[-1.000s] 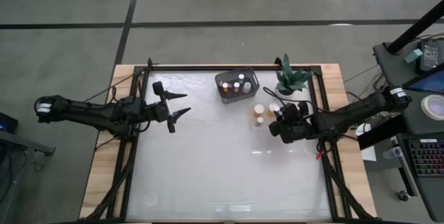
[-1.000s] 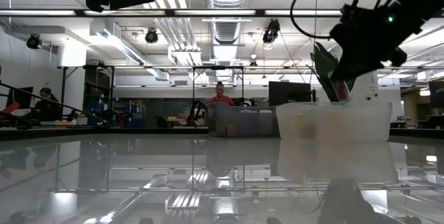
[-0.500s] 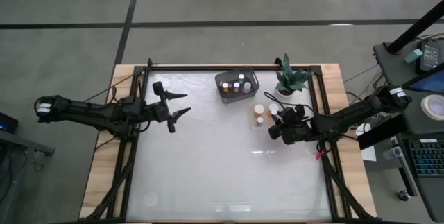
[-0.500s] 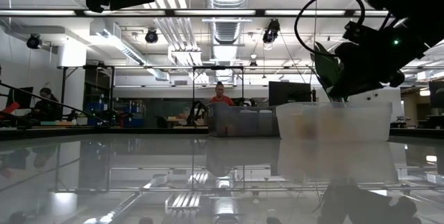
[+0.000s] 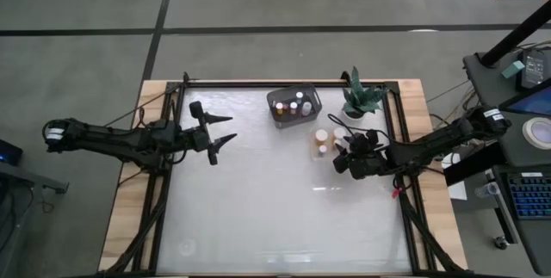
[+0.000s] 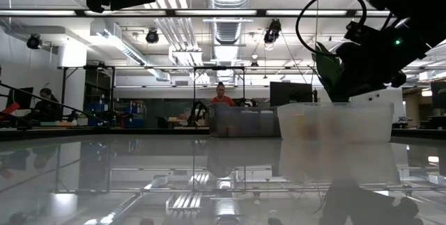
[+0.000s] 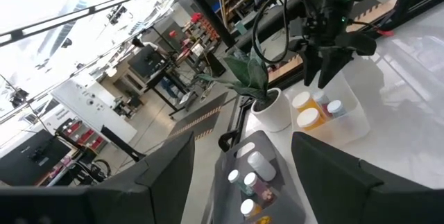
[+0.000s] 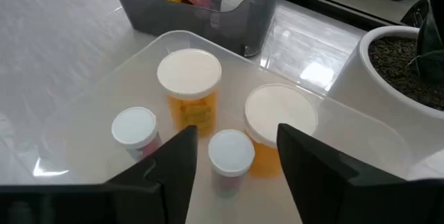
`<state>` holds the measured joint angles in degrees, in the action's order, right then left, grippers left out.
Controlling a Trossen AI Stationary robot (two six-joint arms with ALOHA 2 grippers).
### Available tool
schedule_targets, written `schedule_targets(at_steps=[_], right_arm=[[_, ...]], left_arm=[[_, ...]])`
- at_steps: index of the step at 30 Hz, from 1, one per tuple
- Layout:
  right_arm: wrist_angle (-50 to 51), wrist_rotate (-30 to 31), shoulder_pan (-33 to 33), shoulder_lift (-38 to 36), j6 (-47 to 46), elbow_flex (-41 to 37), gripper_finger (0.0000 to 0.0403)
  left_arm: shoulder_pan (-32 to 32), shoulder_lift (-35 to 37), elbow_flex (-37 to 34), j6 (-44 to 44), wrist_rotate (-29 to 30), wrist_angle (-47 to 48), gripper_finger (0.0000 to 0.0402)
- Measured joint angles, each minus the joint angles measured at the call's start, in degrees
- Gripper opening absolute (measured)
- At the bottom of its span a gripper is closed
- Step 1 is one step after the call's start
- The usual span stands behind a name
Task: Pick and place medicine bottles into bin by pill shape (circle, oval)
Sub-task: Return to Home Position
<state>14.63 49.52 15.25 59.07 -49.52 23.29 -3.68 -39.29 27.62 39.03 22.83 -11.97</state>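
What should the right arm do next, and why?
Probably lift the right gripper away from the transparent bin toward rest: its fingers are open and empty, and four pill bottles already stand inside. The left gripper waits at the table's left side.

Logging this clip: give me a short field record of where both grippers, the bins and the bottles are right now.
left gripper: open, empty, above the left side of the white table, away from the bins
right gripper: open, empty, above the clear plastic bin
clear plastic bin: two orange white-capped bottles, two small white bottles, all upright
dark grey bin: several assorted bottles, count unclear
green potted plant: back right, beside the bins
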Motion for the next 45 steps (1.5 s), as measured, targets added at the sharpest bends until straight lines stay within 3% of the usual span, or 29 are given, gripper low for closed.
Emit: schedule_targets(at_steps=[6,8,10,12,15,18,22,27,30,38,45], right_arm=[[-0.3,0.0,0.1,-0.8,1.7,1.2,0.0195],[-5.2,0.1,0.7,-1.3,8.3,2.7,0.0192],[-16.3,-0.1,2.2,-1.6,21.5,3.1,0.0188],[-28.8,-1.3,4.0,-1.6,36.7,2.8,0.0183],[-42.8,-5.1,5.5,-1.8,54.0,1.7,0.0175],[-48.1,-16.2,3.6,-3.5,63.5,0.4,0.0166],[-48.2,-31.0,-3.4,-8.4,65.2,-1.7,0.015],[-48.1,-44.6,-13.2,-15.6,65.1,-5.9,0.0132],[-48.4,-46.8,-16.8,-20.0,65.2,-8.4,0.0125],[-48.0,-48.2,-20.1,-32.1,63.9,-16.0,0.012],[-47.9,-48.3,-20.1,-40.7,63.9,-21.4,0.0112]], left_arm=[[0.0,0.0,0.0,-0.1,0.0,0.1,0.0226],[-0.2,0.5,0.0,-0.6,0.0,2.2,0.0226],[-1.1,2.5,0.0,-1.3,-0.7,5.5,0.0226],[-2.2,5.6,0.0,-3.1,-5.2,7.6,0.0222],[-2.5,10.4,0.0,-6.6,-18.6,13.4,0.0207],[-2.5,14.5,0.1,-10.1,-28.3,22.5,0.0187],[-2.4,19.3,-1.4,-18.7,-28.4,24.2,0.0159],[-2.4,25.9,-5.4,-19.4,-26.7,20.7,0.0127],[-2.4,29.3,-8.1,-21.0,-23.9,17.0,0.0114],[-2.4,37.9,-16.3,-22.7,-23.1,15.7,0.0104],[-2.4,36.7,-18.6,-22.8,-22.4,12.2,0.0104]])
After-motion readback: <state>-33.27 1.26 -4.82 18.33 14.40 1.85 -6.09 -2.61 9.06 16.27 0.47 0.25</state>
